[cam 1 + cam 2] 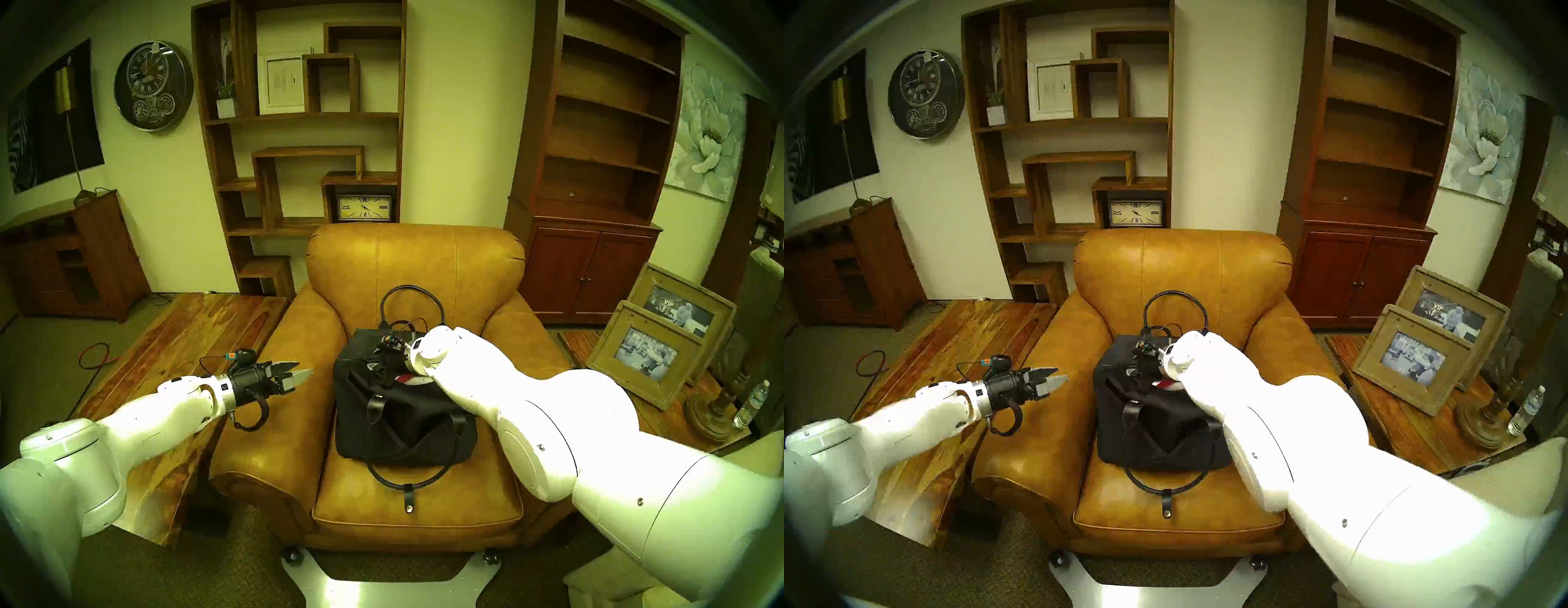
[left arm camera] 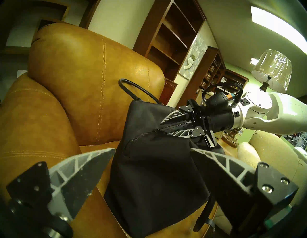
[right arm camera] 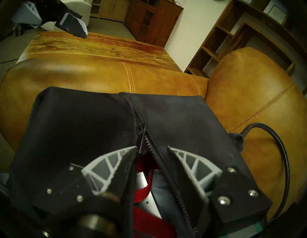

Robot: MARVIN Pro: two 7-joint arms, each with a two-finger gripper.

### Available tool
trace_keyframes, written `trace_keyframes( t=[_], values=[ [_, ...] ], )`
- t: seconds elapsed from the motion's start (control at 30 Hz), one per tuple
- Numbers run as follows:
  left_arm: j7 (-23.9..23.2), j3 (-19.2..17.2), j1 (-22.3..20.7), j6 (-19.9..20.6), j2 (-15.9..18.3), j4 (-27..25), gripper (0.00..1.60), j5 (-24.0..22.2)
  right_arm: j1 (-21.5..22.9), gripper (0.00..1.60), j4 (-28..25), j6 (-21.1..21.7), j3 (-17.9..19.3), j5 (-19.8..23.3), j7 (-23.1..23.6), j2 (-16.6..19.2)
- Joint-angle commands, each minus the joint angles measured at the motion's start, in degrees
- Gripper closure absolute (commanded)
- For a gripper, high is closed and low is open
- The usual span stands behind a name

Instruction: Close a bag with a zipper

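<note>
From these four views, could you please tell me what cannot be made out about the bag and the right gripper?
- Right gripper, head views: hidden behind its own wrist.
- Zipper pull, right wrist view: a grip on it is not shown.
- Bag contents: only red and white scraps show through the gap.

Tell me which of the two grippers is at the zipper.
The right gripper: its fingers straddle the zipper atop the black bag, beside the slider. The left gripper hangs open over the armchair's arm, touching nothing.

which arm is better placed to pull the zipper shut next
Right: its tool already straddles the half-open zipper atop the bag. The left tool hangs open over the armrest, beside the bag.
</note>
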Motion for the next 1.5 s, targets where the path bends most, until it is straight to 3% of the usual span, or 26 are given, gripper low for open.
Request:
trace_keyframes(
  t=[0.0,0.27,0.3,0.47,0.5,0.67,0.7,1.27,1.3,1.33,1.37,1.43,1.47],
  values=[
    [0.04,-0.53,-0.53,-0.03,0.51,-0.89,0.0,-0.37,1.6,0.83,-0.25,-0.83,0.42,0.48,0.52,-0.84],
    [0.45,-0.53,-0.4,-0.01,0.77,-1.44,0.0,-0.41,1.4,0.82,0.27,-1.24,0.89,0.84,1.89,-1.13],
    [0.5,-0.53,-0.39,-0.01,0.81,-1.51,0.0,-0.41,1.4,0.65,0.29,-1.28,0.93,0.84,2.02,-1.12],
    [0.72,-0.52,-0.32,-0.01,0.94,-1.79,0.0,-0.42,1.41,0.67,0.31,-1.48,1.35,0.81,2.69,-1.14],
    [0.76,-0.52,-0.31,-0.01,0.96,-1.83,0.0,-0.42,1.44,0.59,0.31,-1.44,1.41,0.8,2.73,-1.18],
    [0.98,-0.51,-0.26,-0.01,1.08,-2.08,0.0,-0.43,1.6,0.51,0.29,-1.19,1.96,0.83,2.81,-1.29],
    [1.01,-0.51,-0.25,-0.01,1.09,-2.12,0.0,-0.43,1.62,0.8,0.29,-1.15,2.02,0.81,2.82,-1.29],
    [1.48,-0.5,-0.1,-0.01,1.39,-2.73,0.0,-0.45,2.09,1.01,0.97,-0.01,3.68,0.84,4.6,-0.97],
    [1.5,-0.5,-0.09,-0.01,1.41,-2.76,0.0,-0.46,2.03,1.11,1.0,-0.05,3.76,0.8,4.66,-0.94],
    [1.53,-0.5,-0.08,-0.01,1.43,-2.8,0.0,-0.46,1.99,1.11,1.01,-0.05,3.81,0.78,4.72,-0.93],
    [1.57,-0.5,-0.07,0.0,1.47,-2.88,0.0,-0.47,1.86,1.41,1.04,-0.09,3.96,0.8,4.79,-0.75],
    [1.61,-0.5,-0.05,0.0,1.51,-2.95,0.0,-0.47,1.88,1.41,1.05,0.03,3.9,0.6,4.92,-0.62],
    [1.64,-0.5,-0.04,0.0,1.52,-2.99,0.0,-0.48,1.87,1.6,1.04,0.04,3.95,0.59,5.02,-0.55]
  ],
)
